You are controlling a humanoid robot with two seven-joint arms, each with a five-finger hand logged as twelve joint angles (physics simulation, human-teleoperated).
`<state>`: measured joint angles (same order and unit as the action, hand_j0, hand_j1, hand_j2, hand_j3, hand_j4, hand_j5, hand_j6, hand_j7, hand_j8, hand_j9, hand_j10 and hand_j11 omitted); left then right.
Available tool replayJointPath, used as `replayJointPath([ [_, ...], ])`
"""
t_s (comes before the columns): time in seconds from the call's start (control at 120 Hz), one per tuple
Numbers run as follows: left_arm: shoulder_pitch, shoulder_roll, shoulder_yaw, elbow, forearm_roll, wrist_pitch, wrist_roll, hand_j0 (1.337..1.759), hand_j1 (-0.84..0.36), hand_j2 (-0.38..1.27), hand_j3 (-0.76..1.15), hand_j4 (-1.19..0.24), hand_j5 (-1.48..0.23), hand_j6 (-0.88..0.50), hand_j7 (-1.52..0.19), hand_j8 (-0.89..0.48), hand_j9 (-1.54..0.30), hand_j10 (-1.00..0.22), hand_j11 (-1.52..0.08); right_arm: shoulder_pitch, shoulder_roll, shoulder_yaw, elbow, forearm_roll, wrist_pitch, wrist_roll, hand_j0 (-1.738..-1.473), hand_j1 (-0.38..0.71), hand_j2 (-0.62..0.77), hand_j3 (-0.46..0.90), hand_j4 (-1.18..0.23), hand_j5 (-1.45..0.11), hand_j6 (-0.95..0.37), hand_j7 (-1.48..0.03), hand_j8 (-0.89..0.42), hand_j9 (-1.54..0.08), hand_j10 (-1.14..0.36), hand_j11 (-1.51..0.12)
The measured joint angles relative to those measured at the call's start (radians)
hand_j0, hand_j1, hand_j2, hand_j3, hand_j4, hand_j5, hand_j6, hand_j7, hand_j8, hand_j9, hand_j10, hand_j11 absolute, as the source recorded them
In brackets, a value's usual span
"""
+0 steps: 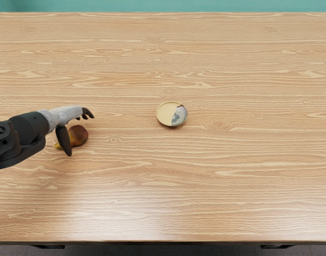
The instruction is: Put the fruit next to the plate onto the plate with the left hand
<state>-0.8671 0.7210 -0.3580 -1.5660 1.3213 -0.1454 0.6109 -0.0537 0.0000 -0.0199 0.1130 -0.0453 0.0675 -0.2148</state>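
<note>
A small reddish-brown and yellow fruit lies on the wooden table at the left, well to the left of a small cream plate with a grey patch on its right side. My left hand comes in from the left edge and hovers right at the fruit. Its fingers reach out above the fruit and the thumb hangs down on the fruit's left side. The hand is open and holds nothing. The plate carries no fruit.
The wooden table fills the view, with a teal wall strip along the top edge and the table's front edge near the bottom.
</note>
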Motion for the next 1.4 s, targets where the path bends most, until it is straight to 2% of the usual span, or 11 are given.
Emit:
replayJointPath([
  [0.15,-0.001,0.004,0.018,0.003,0.006,0.003,0.000,1.658,-0.01,0.06,0.00,-0.31,-0.39,-0.31,-0.39,-0.31,-0.39,-0.31,-0.39,0.000,0.000,0.000,0.000,0.000,0.000,0.000,-1.658,-0.35,0.00,0.00,0.00,0.00,0.00,0.00,0.00,0.00,0.00,0.00],
  [0.417,-0.001,0.007,0.029,0.003,0.007,0.002,0.000,1.658,-0.23,0.10,0.00,-0.50,-0.63,-0.46,-0.63,-0.49,-0.63,-0.49,-0.63,0.000,0.000,0.000,0.000,0.000,0.000,0.000,-1.658,-0.35,0.00,0.00,0.00,0.00,0.00,0.00,0.00,0.00,0.00,0.00],
  [0.55,-0.001,0.008,0.030,0.003,0.007,0.001,0.000,1.656,-0.28,0.28,0.00,-0.59,-0.74,-0.47,-0.75,-0.50,-0.76,-0.58,-0.76,0.000,0.000,0.000,0.000,0.000,0.000,0.000,-1.658,-0.35,0.00,0.00,0.00,0.00,0.00,0.00,0.00,0.00,0.00,0.00],
  [0.675,-0.002,0.008,0.031,0.003,0.007,-0.001,0.000,1.656,-0.28,0.37,0.00,-0.64,-0.81,-0.48,-0.82,-0.53,-0.83,-0.63,-0.83,0.000,0.000,0.000,0.000,0.001,0.000,0.000,-1.658,-0.35,0.00,0.00,0.00,0.00,0.00,0.00,0.00,0.00,0.00,0.00],
  [0.733,-0.003,0.008,0.031,0.004,0.008,-0.003,0.000,1.654,-0.23,0.37,0.00,-0.67,-0.84,-0.50,-0.85,-0.55,-0.86,-0.65,-0.85,0.000,0.000,0.000,0.000,0.000,0.000,0.000,-1.658,-0.35,0.00,0.00,0.00,0.00,0.00,0.00,0.00,0.00,0.00,0.00],
  [0.8,-0.010,0.009,0.031,0.004,0.005,-0.005,0.000,1.655,-0.26,0.43,0.00,-0.66,-0.86,-0.49,-0.86,-0.54,-0.87,-0.66,-0.87,0.000,0.000,0.000,0.000,0.000,0.000,0.000,-1.658,-0.35,0.00,0.00,0.00,0.00,0.00,0.00,0.00,0.00,0.00,0.00],
  [0.917,-0.025,0.007,0.029,0.004,0.001,-0.008,0.000,1.655,-0.29,0.43,0.00,-0.62,-0.89,-0.46,-0.88,-0.50,-0.89,-0.67,-0.89,0.000,0.000,0.000,0.000,0.000,0.000,0.000,-1.658,-0.35,0.00,0.00,0.00,0.00,0.00,0.00,0.00,0.00,0.00,0.00],
  [0.95,-0.028,0.006,0.028,0.004,0.000,-0.010,0.000,1.654,-0.26,0.33,0.00,-0.61,-0.90,-0.44,-0.89,-0.47,-0.89,-0.67,-0.89,0.000,0.000,0.000,0.000,0.000,0.000,0.000,-1.658,-0.35,0.00,0.00,0.00,0.00,0.00,0.00,0.00,0.00,0.00,0.00],
  [1.15,-0.063,0.003,0.020,0.004,-0.008,-0.023,0.000,1.655,-0.28,0.42,0.00,-0.63,-0.91,-0.46,-0.90,-0.50,-0.90,-0.68,-0.90,0.000,0.000,0.000,0.000,0.000,0.000,0.000,-1.658,-0.35,0.00,0.00,0.00,0.00,0.00,0.00,0.00,0.00,0.00,0.00],
  [1.4,-0.131,-0.019,0.015,0.004,-0.033,-0.056,0.000,1.656,-0.30,0.46,0.00,-0.63,-0.92,-0.44,-0.91,-0.48,-0.90,-0.68,-0.90,0.000,0.000,0.000,0.000,0.000,0.000,0.000,-1.658,-0.35,0.00,0.00,0.00,0.00,0.00,0.00,0.00,0.00,0.00,0.00],
])
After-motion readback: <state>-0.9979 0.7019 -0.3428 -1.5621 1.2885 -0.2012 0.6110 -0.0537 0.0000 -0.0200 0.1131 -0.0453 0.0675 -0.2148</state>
